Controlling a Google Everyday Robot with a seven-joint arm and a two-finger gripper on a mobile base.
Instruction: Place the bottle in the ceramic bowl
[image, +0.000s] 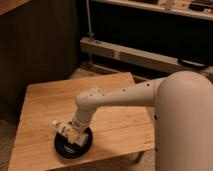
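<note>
The black ceramic bowl (70, 146) sits near the front left edge of the wooden table (115, 117). The small clear bottle (66, 130), white cap pointing up-left, lies tilted over the bowl's far-left rim. My gripper (74, 131) is at the end of the white arm (115, 97), right at the bottle's lower end over the bowl. The arm's wrist hides the far right part of the bowl.
The table's front edge lies just below the bowl. A dark cabinet wall (40, 45) stands behind on the left and a metal rail (130, 55) behind on the right. My large white body (182, 125) fills the right foreground.
</note>
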